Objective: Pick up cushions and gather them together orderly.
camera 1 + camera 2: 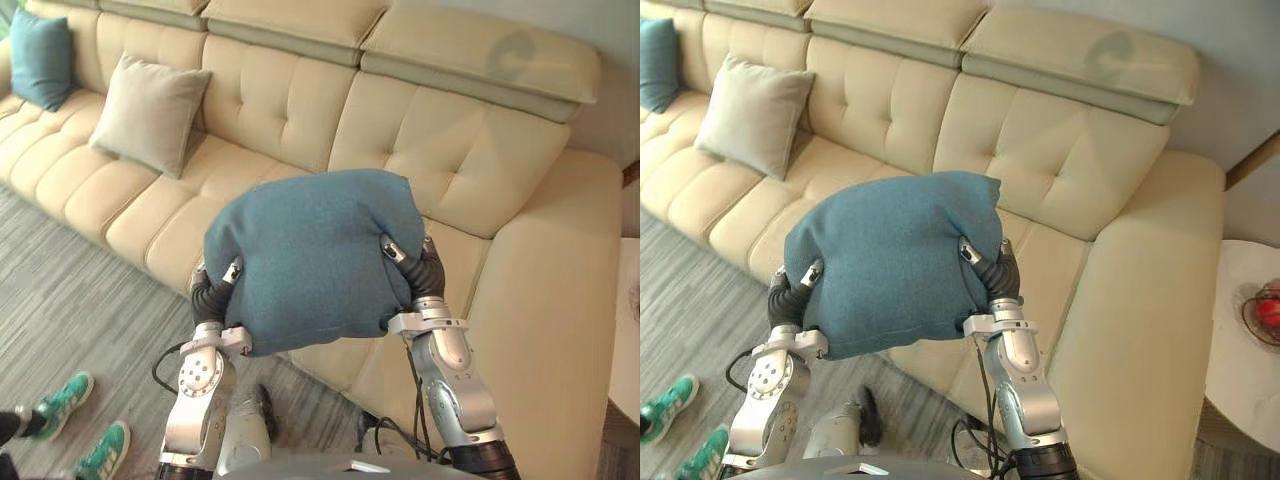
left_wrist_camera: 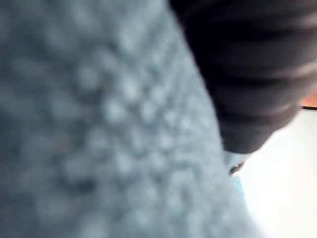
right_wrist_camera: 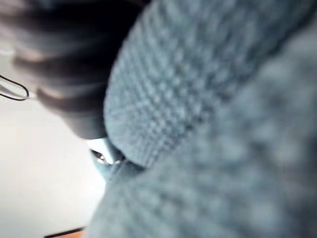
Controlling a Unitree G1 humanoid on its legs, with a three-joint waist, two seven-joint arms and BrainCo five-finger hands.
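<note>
The left robot hand and the right robot hand have a big blue cushion squeezed between them, up over the cream sofa.
The blue cushion is in the middle, lifted over the front of the seat. The left robot hand pushes on it at 8 o'clock and the right robot hand at 3 o'clock. Both are in plain sight at the cushion's edges, squeezing it. Up close, the bumpy blue cloth sits right against each dark cover. At 10 o'clock a grey cushion leans on the sofa back, and a teal cushion stands farther off the same way, both well apart from the blue one. A person's green shoes are on the floor at 7 o'clock. A white table with something red on it is at 4 o'clock.
</note>
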